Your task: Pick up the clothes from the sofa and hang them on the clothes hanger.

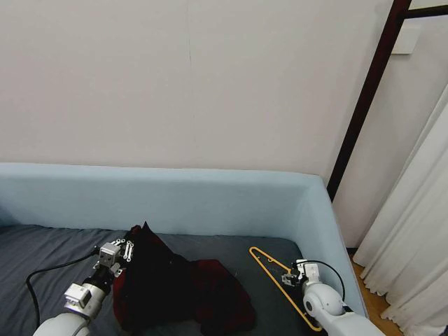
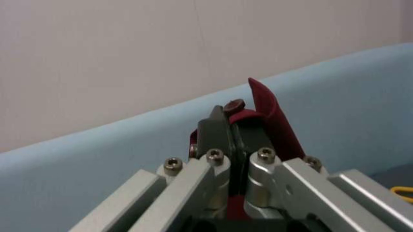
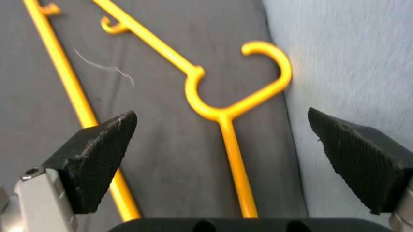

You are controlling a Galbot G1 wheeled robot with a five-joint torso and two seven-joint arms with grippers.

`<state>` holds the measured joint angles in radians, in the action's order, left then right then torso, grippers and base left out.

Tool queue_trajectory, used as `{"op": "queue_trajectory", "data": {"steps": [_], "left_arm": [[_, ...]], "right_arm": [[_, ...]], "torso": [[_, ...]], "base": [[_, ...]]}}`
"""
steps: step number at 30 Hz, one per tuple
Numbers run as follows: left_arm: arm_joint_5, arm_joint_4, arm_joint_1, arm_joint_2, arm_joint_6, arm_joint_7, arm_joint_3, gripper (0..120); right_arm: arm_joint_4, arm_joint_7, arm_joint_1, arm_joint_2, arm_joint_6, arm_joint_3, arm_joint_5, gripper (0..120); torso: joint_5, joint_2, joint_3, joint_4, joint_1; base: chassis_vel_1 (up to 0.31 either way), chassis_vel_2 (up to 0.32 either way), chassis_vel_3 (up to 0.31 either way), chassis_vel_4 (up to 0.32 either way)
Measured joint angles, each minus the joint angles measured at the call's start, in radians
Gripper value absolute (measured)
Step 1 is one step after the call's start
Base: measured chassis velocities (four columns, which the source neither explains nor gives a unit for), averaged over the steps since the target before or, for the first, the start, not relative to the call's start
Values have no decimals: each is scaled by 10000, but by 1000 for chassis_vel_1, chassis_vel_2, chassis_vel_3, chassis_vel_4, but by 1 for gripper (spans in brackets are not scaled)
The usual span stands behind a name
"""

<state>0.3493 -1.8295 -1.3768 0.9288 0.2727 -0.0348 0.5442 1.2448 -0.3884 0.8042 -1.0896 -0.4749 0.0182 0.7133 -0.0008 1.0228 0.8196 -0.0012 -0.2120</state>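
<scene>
Sofa (image 1: 210,199) seat carries one dark red garment (image 1: 182,290), its peak pinched and lifted by the closed left tool (image 1: 126,248) before the sofa's backrest, and one yellow hanger (image 1: 269,260) lying flat by the sofa's right arm beneath the wide-open right tool (image 1: 288,277).

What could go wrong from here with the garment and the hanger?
The left tool pinches just an edge of the garment while most of it lies on the sofa, so it may slip free. The hanger lies flat under the open right tool, close to the sofa's wall; the tool may miss the thin bar or bump the wall.
</scene>
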Motion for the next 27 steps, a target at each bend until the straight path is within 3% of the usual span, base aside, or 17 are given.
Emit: {"op": "queue_trajectory", "data": {"steps": [8,18,26,27], "left_arm": [[1,1,-12,-5,75,0,36,0],[36,-31,-57,-84,128,5,139,0],[29,-22,-81,-58,157,8,85,0],[29,-22,-81,-58,157,8,85,0]], "right_arm": [[-764,681,-22,-254,-44,-169,-835,100],[-1379,1734,-75,-350,-753,-599,-1320,86],[-2325,3565,-345,-422,-830,-1048,-2209,52],[-2325,3565,-345,-422,-830,-1048,-2209,52]], "torso": [[0,0,0,0,-1],[-1,1,-1,0,0],[0,2,-2,6,0],[0,2,-2,6,0]], "base": [[0,0,0,0],[0,0,0,0],[0,0,0,0],[0,0,0,0]]}}
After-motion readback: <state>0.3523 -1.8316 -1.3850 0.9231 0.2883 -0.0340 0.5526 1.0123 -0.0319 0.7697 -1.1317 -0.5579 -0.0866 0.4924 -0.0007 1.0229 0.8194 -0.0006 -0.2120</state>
